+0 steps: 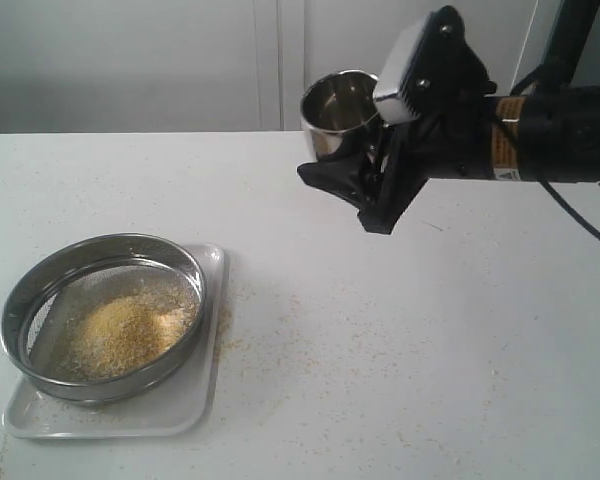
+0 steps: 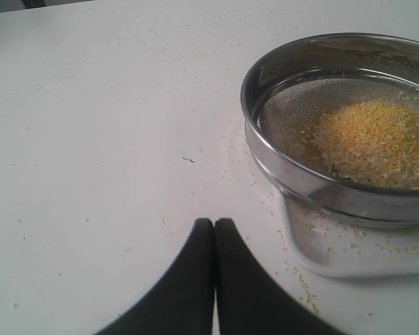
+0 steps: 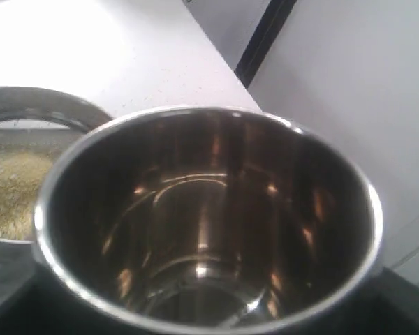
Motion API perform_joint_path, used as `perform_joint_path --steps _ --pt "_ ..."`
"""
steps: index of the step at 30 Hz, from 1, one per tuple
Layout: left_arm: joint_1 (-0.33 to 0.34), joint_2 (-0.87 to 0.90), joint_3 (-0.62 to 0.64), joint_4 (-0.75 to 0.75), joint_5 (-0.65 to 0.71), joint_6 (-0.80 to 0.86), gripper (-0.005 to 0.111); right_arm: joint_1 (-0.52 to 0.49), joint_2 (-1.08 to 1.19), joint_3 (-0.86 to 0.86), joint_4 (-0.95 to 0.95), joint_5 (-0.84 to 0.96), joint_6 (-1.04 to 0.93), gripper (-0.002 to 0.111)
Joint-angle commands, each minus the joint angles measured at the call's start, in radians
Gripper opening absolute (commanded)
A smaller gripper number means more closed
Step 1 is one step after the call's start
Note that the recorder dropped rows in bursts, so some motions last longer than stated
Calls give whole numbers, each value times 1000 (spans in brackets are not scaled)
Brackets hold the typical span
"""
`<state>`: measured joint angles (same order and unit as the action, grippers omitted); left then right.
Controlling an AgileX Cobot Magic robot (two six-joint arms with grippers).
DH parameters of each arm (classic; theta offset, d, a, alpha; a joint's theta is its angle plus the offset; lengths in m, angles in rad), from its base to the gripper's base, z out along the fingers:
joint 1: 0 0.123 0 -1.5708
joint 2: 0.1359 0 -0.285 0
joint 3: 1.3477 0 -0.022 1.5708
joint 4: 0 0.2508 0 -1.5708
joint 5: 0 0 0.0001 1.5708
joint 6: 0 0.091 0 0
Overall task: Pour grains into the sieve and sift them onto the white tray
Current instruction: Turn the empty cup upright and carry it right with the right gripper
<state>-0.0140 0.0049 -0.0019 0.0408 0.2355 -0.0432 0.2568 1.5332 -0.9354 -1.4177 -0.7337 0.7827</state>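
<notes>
Two arms work here, but only one shows in the exterior view. The right arm (image 1: pixel 550 135) reaches in from the right edge, nearly level and raised above the surface (image 1: pixel 400 350). The right jaws stand wide around a steel cup (image 1: pixel 335 105) and hold it in the air, tilted so that part of its shiny inside shows. The cup is well apart from the sieve (image 1: pixel 110 242).

In the right wrist view the cup fills most of the frame, showing bare reflective walls and base. The right jaws are almost wholly hidden behind it.

The left arm lies outside the exterior view. In the left wrist view only the two black fingers (image 2: pixel 192 279) show. The left jaws are pressed together with nothing between them, above bare surface near the sieve.

The sieve rests on the white tray (image 1: pixel 185 400) at the near left of the surface. The grains (image 1: pixel 120 330) form a low yellow heap on its mesh. Loose grains also speckle the surface around the tray and one exposed tray corner.

The sieve covers most of the tray, so what lies beneath the mesh cannot be made out. The left wrist view cuts off both sieve and tray at its edge.
</notes>
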Motion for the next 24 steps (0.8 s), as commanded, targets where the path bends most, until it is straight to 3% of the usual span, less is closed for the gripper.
perform_joint_path --steps 1,13,24 --pt "2 -5 2 -8 -2 -4 0 -63 -6 53 228 -17 -59 0" --pt "2 -5 2 -8 -2 -4 0 -85 -6 110 599 133 -161 0" --pt "2 -5 2 -8 -2 -4 0 -85 89 110 797 109 -292 0"
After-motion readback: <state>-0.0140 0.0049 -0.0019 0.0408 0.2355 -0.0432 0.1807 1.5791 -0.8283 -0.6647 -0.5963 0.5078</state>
